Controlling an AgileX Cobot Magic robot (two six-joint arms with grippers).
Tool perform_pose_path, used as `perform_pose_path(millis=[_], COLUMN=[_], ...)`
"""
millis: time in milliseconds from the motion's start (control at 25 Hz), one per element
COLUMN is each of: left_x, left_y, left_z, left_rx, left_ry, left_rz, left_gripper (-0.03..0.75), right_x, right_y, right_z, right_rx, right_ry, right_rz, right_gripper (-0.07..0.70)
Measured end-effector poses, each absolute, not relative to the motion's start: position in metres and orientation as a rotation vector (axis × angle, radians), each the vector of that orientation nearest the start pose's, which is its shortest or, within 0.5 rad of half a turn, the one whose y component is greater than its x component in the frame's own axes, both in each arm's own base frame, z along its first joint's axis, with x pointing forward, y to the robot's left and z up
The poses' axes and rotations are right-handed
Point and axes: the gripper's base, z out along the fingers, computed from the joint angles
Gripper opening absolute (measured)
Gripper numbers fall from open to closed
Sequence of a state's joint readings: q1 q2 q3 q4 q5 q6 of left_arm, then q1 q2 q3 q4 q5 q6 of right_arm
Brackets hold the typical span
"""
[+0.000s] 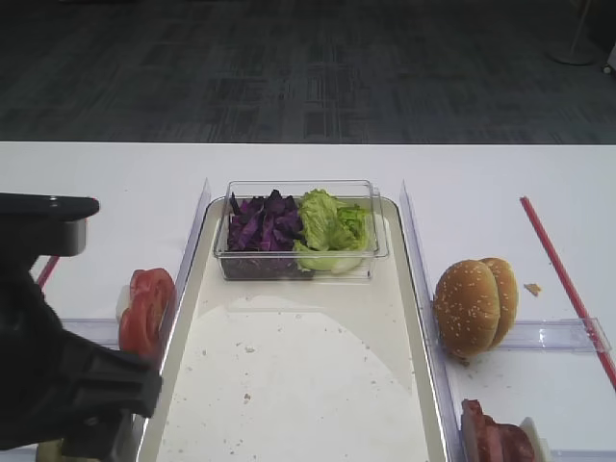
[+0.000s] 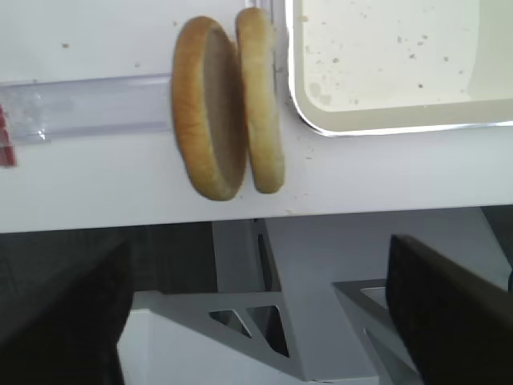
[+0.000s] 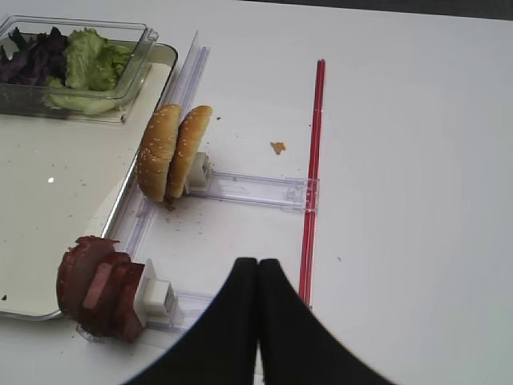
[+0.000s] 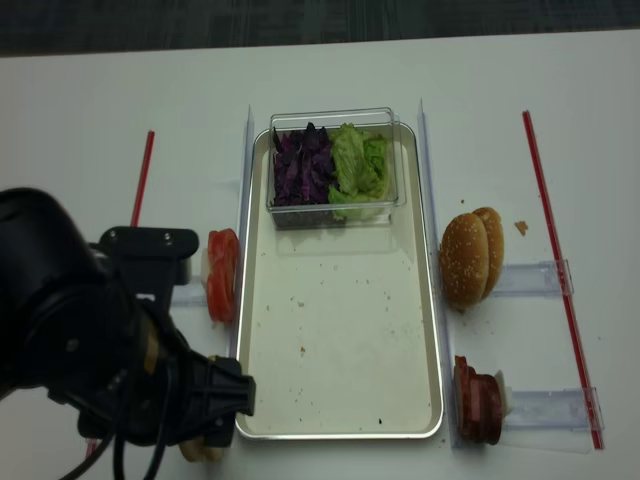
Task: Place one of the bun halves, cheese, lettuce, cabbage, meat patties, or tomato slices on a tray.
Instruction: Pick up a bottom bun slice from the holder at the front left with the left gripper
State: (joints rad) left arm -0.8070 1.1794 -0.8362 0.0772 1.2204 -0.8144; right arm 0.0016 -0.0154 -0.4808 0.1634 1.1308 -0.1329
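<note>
The left gripper (image 2: pixel 256 321) is hanging with its jaws standing wide and nothing between them, just off the table edge below the bun halves (image 2: pixel 228 108), which are standing on edge beside the near left corner of the tray (image 2: pixel 377 128); the right gripper (image 3: pixel 258 277) is resting with its fingers partly open, gripping nothing. The lettuce (image 1: pixel 330 226) and cabbage (image 1: pixel 262 227) are lying side by side in a clear tub (image 1: pixel 296 268) at the tray's far end; tomato slices (image 1: pixel 146 308) are standing left of the tray, while sesame buns (image 1: pixel 474 304) and meat patties (image 3: pixel 100 287) are standing right of it.
</note>
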Motion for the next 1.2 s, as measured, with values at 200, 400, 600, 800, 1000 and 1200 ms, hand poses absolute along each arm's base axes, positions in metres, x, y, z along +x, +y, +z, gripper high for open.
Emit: perform_pose_path(millis=[200,400,600,800,1000,1200], left_x=[0.142,0.149,0.154,0.156,0.161,0.165], left_y=[-0.151,-0.16,-0.16,-0.161,-0.166,-0.172], left_z=[0.259,0.252,0.253,0.253,0.242,0.23], left_rx=[-0.005,-0.079,-0.122,-0.12,-0.107,-0.092], left_ry=[3.04,3.028,2.984,2.958,2.987,3.013], left_rz=[-0.011,-0.024,-0.004,-0.017,0.032,0.063], left_gripper=[0.588,0.588,0.588,0.588,0.587,0.587], right_x=[-0.009,-0.009,-0.009,-0.009,-0.009,-0.009], right_y=[0.013,0.013,0.013,0.013,0.013,0.013], right_z=[0.267,0.267,0.267,0.267,0.267,0.267], right_rx=[-0.156,-0.16,-0.16,-0.16,-0.16,-0.16], right_ry=[2.103,2.103,2.103,2.103,2.103,2.103], right_rz=[0.119,0.117,0.117,0.117,0.117,0.117], right_gripper=[0.364,0.364,0.364,0.364,0.364,0.364])
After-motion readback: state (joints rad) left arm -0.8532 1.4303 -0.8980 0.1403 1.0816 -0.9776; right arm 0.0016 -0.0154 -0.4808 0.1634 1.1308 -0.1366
